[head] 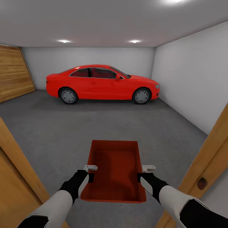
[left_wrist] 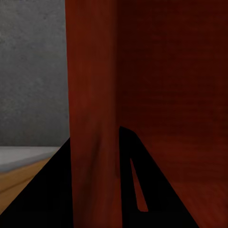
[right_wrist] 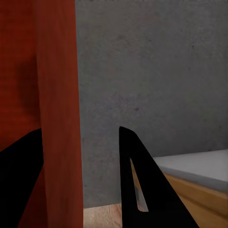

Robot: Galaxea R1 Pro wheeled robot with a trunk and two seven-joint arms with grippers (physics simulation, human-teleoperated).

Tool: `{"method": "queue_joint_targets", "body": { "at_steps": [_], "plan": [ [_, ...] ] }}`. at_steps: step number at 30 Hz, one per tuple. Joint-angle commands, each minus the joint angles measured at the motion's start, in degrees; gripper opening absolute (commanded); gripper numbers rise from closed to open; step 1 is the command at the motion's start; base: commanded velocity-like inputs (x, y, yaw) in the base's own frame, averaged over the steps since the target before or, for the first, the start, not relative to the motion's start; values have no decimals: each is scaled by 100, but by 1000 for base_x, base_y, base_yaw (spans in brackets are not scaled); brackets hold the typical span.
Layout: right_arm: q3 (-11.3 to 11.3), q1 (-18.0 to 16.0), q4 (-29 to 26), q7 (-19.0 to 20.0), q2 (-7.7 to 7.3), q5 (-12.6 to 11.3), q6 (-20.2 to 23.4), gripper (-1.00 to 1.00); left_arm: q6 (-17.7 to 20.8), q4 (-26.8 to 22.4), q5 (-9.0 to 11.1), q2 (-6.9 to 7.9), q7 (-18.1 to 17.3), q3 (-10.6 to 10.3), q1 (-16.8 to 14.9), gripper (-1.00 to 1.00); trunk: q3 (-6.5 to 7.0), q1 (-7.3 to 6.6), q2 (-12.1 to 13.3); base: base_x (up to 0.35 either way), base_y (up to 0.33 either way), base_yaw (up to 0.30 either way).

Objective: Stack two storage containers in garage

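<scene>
One orange-red storage container (head: 115, 167) hangs level in front of me above the garage's dark grey concrete floor (head: 95, 123); it is lidless and empty. My left gripper (head: 90, 172) is shut on its left wall, and my right gripper (head: 144, 172) is shut on its right wall. In the left wrist view the wall (left_wrist: 92, 95) runs tightly between the two black fingers (left_wrist: 156, 190). In the right wrist view the wall (right_wrist: 59, 95) lies against one finger, with a little floor showing before the other finger (right_wrist: 142, 180). The second container is out of view.
I stand in a doorway, with wooden door-frame posts close at the left (head: 15, 158) and right (head: 209, 152). A red coupe (head: 101, 84) is parked across the far end. A wood-panelled door (head: 12, 72) covers the left wall and a white wall (head: 190, 79) the right.
</scene>
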Motion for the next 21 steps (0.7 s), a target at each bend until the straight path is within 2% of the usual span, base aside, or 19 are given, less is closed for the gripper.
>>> {"method": "queue_joint_targets", "body": {
  "at_steps": [1, 4, 12, 17, 21],
  "plan": [
    [-184, -9, -330, -28, 0, 196, 22, -100, 37, 6, 16, -49, 30, 29, 1, -100, -13, 3, -13, 0, 0, 0],
    [-182, -9, -333, -28, -1, 196, 23, -100, 40, 6, 16, -49, 44, 30, 1, -100, -13, 3, -13, 0, -42, 0],
    [-182, -9, -333, -28, 0, 196, 21, -100, 37, 6, 16, -49, 49, 31, 1, -100, -13, 3, -13, 0, -185, 0],
    [-181, -9, -332, -28, -1, 196, 20, -100, 37, 6, 16, -49, 51, 31, 1, -100, -13, 3, -13, 0, -17, 0],
    [-181, -9, -330, -28, 2, 196, 22, -100, 37, 6, 16, -49, 48, 31, 1, -100, -13, 3, -13, 83, 141, 0]
  ]
}}
